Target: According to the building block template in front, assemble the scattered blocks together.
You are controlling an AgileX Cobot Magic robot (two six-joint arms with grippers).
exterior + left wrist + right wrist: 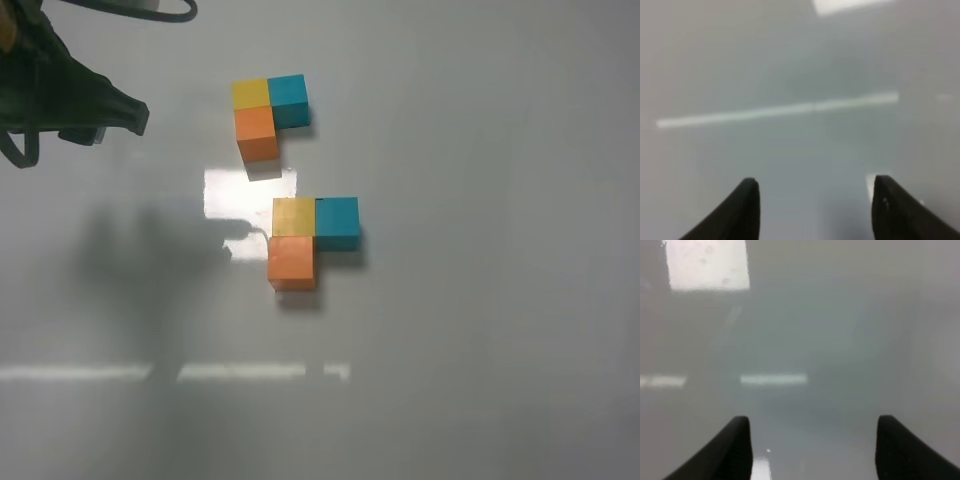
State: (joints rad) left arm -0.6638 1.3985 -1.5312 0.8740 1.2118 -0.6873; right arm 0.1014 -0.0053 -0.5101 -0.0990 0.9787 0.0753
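Yellow, teal and orange scattered blocks (312, 242) lay on the table (480, 380) already joined in an L, matching the building block template (268, 115) just beyond them. The left end effector (135, 115) hung well off to the template's left, jaws apart and empty. The right end effector (812, 440), unseen from above, also held nothing, leaving open table all round the L.

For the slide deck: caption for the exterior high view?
Three larger matte cubes assembled into an L matching the smaller three-cube template; left gripper at the edge.
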